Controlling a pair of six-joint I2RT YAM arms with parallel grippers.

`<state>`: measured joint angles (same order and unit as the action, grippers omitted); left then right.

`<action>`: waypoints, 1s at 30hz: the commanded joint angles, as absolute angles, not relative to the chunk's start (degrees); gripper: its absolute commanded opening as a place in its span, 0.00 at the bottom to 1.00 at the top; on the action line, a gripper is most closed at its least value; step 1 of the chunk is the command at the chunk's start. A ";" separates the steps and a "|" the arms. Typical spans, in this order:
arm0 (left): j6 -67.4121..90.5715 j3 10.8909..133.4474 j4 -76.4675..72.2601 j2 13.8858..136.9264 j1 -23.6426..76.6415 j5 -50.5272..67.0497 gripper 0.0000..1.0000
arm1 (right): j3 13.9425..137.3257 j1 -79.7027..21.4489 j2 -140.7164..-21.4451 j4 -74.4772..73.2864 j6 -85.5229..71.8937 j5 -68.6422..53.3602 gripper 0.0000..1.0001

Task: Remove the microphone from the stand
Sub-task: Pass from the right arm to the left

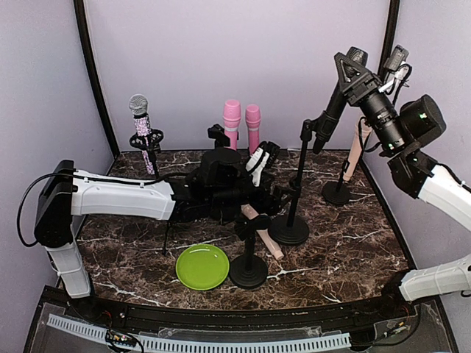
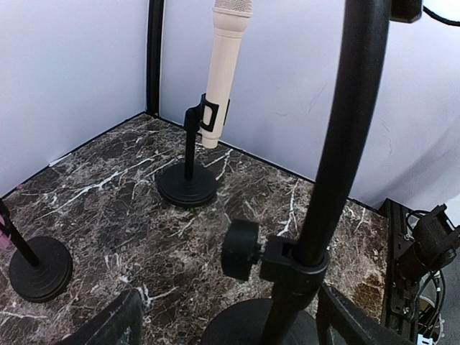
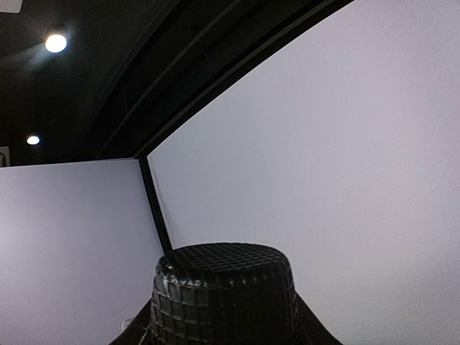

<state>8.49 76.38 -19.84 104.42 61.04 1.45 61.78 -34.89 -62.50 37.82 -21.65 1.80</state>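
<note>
The black microphone [image 1: 335, 99] is raised at a slant at the upper right, its mesh head [image 3: 223, 287] filling the bottom of the right wrist view. My right gripper [image 1: 352, 73] is shut on its upper body. Its lower end lies by the clip at the top of the tall black stand [image 1: 299, 176]; whether it sits in the clip I cannot tell. My left gripper [image 1: 282, 195] is open low down by that stand. In the left wrist view the stand's pole [image 2: 338, 144] rises between the two fingers of my left gripper [image 2: 230, 334], and neither finger touches it.
A beige microphone [image 2: 226, 65] stands on a short stand at the back right. At the back are a glitter microphone [image 1: 140, 110] on a stand and two pink ones [image 1: 232, 121]. Near the front are a green plate [image 1: 202, 266] and a small stand [image 1: 249, 271].
</note>
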 commanded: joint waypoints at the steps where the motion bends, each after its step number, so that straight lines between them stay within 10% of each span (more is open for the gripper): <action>1: 9.47 78.47 -22.73 105.59 61.52 6.63 0.86 | 65.69 -35.93 -62.49 48.10 -23.40 5.63 0.00; 11: 5.94 81.79 -20.34 109.31 61.62 3.45 0.82 | 67.26 -36.65 -64.92 49.22 -23.05 7.39 0.00; 30: 3.17 80.43 -22.91 108.97 61.90 -2.07 0.13 | 66.69 -36.76 -66.35 48.49 -21.89 12.45 0.00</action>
<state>4.43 79.90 -20.08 110.04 61.67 -1.39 63.96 -36.38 -67.68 40.75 -21.04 9.61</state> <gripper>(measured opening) 0.205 0.450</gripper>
